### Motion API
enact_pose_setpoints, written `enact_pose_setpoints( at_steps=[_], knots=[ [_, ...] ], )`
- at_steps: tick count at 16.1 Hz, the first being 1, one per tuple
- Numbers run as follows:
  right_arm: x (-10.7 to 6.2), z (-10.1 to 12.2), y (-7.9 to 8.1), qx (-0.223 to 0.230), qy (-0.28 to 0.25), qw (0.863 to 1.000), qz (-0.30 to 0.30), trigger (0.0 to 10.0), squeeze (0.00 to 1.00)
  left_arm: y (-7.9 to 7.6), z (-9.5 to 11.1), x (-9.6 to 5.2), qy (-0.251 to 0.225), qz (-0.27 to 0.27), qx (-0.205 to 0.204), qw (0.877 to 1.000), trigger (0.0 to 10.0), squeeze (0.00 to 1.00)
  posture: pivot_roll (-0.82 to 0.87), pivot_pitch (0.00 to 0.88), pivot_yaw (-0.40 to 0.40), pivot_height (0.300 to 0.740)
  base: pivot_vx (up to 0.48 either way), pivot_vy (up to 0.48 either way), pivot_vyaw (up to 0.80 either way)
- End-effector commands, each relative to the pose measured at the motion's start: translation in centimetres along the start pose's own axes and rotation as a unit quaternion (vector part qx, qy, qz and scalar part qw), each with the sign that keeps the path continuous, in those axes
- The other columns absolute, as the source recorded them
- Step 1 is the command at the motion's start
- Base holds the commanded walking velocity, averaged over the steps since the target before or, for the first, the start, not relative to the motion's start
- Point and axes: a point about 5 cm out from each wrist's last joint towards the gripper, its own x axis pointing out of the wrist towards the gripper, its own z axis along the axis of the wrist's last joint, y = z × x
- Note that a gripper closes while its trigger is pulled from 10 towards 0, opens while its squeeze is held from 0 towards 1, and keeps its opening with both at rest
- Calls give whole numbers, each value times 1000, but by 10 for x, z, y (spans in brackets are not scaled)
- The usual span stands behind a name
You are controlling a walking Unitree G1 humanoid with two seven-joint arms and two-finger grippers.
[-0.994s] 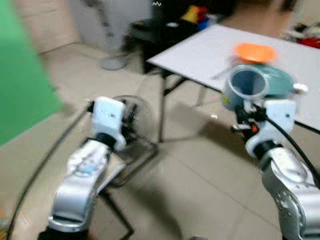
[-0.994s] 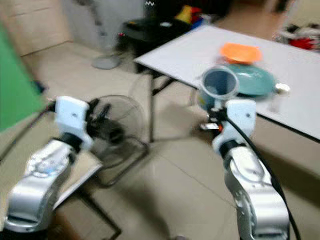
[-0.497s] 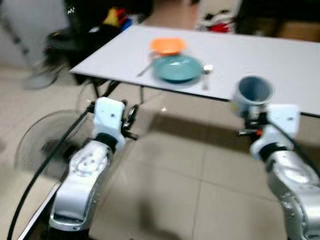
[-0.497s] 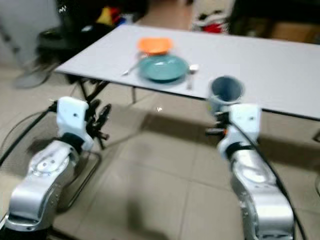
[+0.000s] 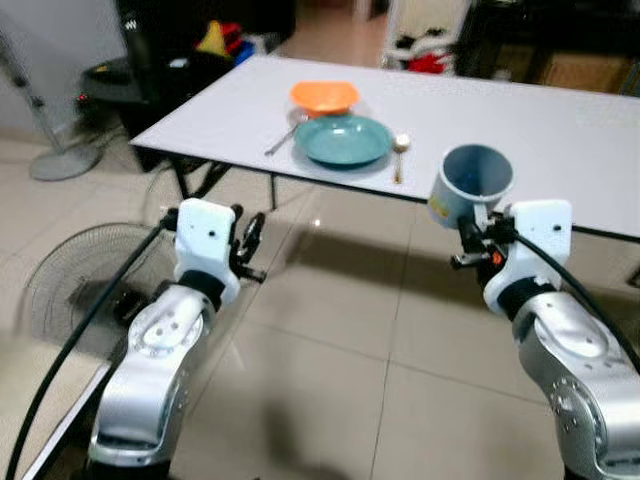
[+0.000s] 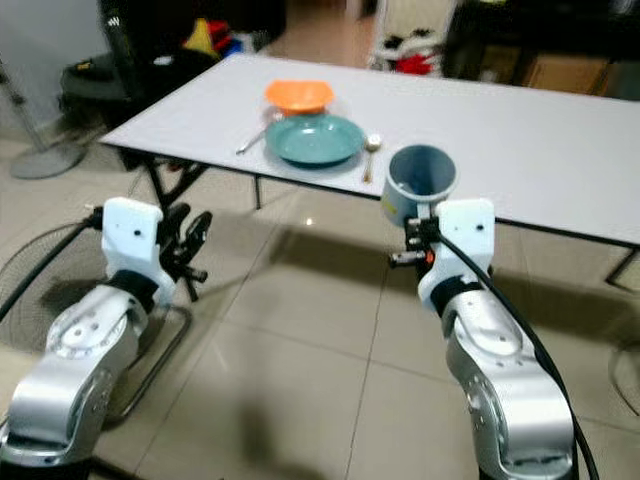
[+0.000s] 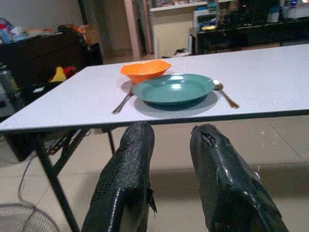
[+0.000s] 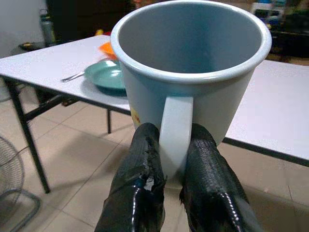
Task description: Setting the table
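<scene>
Right gripper (image 8: 166, 166) pinched the handle of the mug (image 8: 190, 72), held upright short of the table (image 5: 560, 130). Left gripper (image 7: 171, 159) hung slightly parted, empty. Since earlier, the table with its plate (image 5: 343, 140) had come closer ahead.

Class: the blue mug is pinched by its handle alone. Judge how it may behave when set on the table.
The blue mug looks rigid and probably breakable. The right tool pinches only the thin handle, so it may swivel. Its wide body should stand steadily on the white table.
</scene>
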Motion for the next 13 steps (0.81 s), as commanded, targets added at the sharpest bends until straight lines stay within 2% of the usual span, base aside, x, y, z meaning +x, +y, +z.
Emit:
enact_pose_setpoints(
  at_steps=[1,2,5,13],
  knots=[
    [2,2,-1,2,-5,1000,-1,10000,0,-1,0,2,1,-6,1,1000,10000,0,60,0,33,740,334,0,0],
    [2,2,-1,2,-4,1000,-1,10000,0,0,0,3,1,-6,2,1000,10000,0,60,0,33,740,341,0,0],
    [4,1,2,6,-4,1000,4,10000,0,2,1,5,-1,-7,6,1000,10000,0,60,0,37,740,351,0,-800],
    [9,2,3,9,-10,1000,10,10000,0,3,3,8,-5,-10,11,1000,10000,0,57,0,43,740,359,0,0]
  ],
)
